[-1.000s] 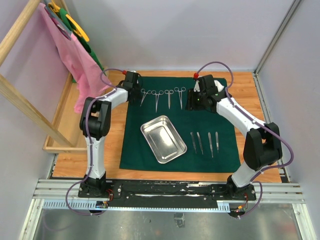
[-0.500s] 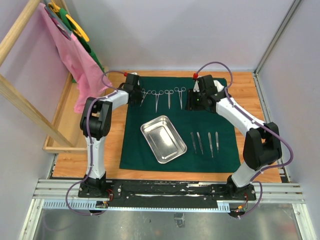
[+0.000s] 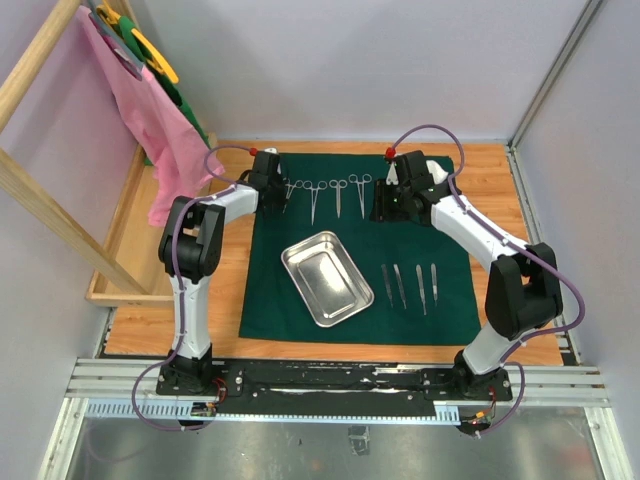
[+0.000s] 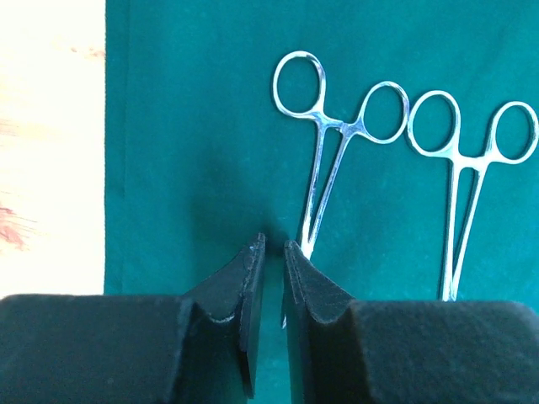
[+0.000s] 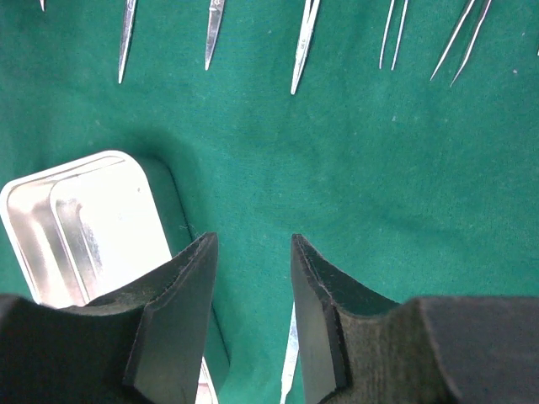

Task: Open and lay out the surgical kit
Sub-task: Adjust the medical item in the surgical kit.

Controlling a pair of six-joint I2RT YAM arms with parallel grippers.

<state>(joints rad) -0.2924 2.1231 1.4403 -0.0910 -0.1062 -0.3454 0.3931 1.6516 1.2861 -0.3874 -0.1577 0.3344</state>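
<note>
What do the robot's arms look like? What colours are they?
The left arm and right arm have white links, chunky black joints and looping purple cables. The left end effector and right end effector each have two black, wedge-shaped fingers.

A dark green cloth wrap (image 3: 270,290) lay spread flat on the light wooden table (image 3: 490,180), filling the middle of the frame. At its centre sat a rectangular shiny steel tray (image 3: 326,278), angled to the cloth's edges. Four ring-handled steel forceps (image 3: 313,198) lay in a row along the cloth's upper part, and four thin steel scalpels (image 3: 421,290) lay side by side right of the tray. The left gripper (image 3: 278,195) hung just beside the leftmost forceps. The right gripper (image 3: 385,205) hung near the rightmost. A pink cloth (image 3: 150,130) draped at upper left.
</note>
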